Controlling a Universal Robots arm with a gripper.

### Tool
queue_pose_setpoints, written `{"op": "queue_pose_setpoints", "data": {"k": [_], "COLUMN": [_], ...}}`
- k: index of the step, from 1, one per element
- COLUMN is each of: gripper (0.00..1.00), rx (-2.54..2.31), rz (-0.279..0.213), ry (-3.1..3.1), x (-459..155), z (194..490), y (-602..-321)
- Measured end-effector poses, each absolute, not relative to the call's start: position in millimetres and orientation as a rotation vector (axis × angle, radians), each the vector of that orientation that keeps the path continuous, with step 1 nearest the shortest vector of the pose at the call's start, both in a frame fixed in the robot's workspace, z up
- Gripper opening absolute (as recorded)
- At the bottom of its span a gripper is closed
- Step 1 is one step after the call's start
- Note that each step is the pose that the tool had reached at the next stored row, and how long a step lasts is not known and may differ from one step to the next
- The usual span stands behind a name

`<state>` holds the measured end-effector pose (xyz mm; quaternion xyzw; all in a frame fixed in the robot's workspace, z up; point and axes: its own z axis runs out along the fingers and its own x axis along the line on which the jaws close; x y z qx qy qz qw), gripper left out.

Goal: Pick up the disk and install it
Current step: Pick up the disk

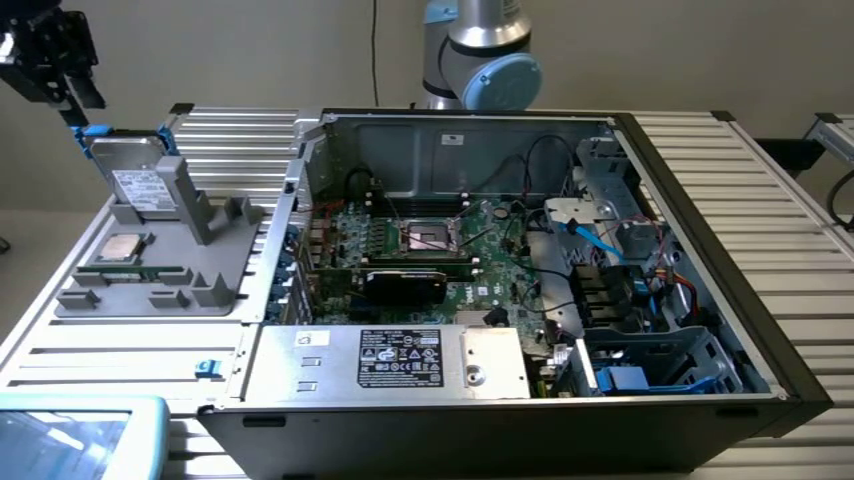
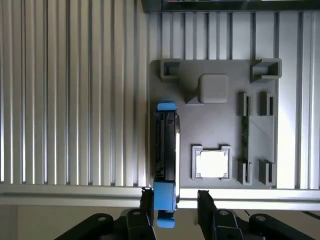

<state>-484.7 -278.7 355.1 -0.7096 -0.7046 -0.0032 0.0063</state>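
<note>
Here the disk [image 1: 134, 178] stands on edge in the grey holder [image 1: 227, 252] on the bench [image 1: 134, 350], along the holder's outer edge. The tool [image 1: 78, 98] hangs just above the holder, its fingers [image 2: 205, 206] apart, still just above the disk's blue top tab.
</note>
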Motion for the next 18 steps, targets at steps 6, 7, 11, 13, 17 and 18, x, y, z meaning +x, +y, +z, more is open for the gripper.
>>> {"op": "queue_pose_setpoints", "data": {"k": [6, 7, 11, 13, 17, 18], "gripper": [0.47, 0.47, 0.47, 0.47, 0.47, 0.47], "rx": [-2.22, -2.22, -2.22, -2.22, -2.219, -2.219], "rz": [-0.01, -0.01, -0.01, -0.01, -0.013, -0.013], "ry": [-2.205, -2.205, -2.205, -2.205, -2.203, -2.203], "x": [-484.6, -484.7, -484.7, -484.7, -484.7, -484.7], "z": [354.3, 353.4, 346.5, 343.0, 337.2, 336.1], "y": [-278.6, -278.6, -278.5, -278.3, -276.4, -275.9]}}
